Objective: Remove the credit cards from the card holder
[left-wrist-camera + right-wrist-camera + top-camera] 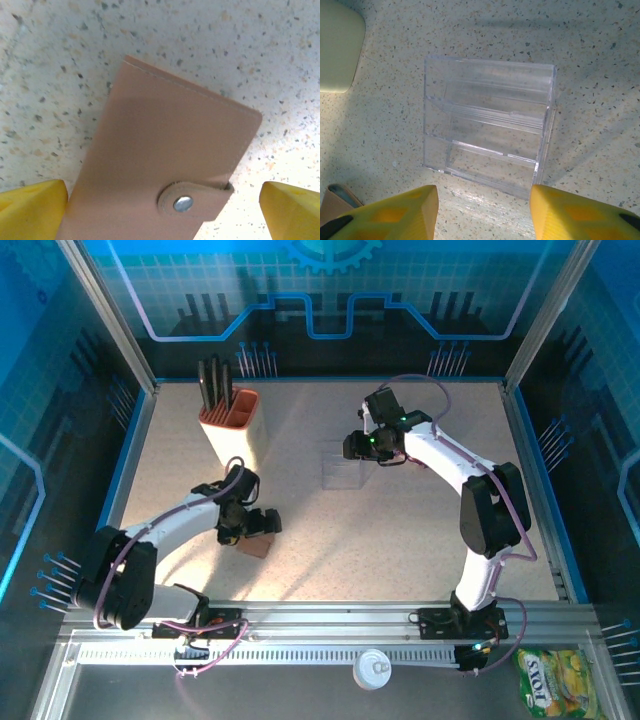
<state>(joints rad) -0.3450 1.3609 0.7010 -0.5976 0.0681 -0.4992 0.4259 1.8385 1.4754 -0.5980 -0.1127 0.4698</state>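
Nearest to the arm bases, the card holder (262,545) is seen lying flat on the speckled table (400,540). It is closed, with its snap strap (192,200) buttoned over the edge. The left gripper (162,210) is held just above it with the fingers (30,207) spread wide, one on each side of the leather. Whether the left finger touches the edge cannot be told.

The holder is judged to be light, thin and a little soft, so it may slide on the smooth table when the strap is pulled. It is best taken by the long edges, while the strap end is lifted near the metal button.

The credit cards are supposed to be inside, hidden by the closed cover, and their number cannot be known. The near end of the holder is cut off in the left wrist view.

Farther away, the right gripper (484,205) hangs with its fingers apart over a clear plastic case (487,135), and nothing is held. At the far side the knife block (230,420) is placed.
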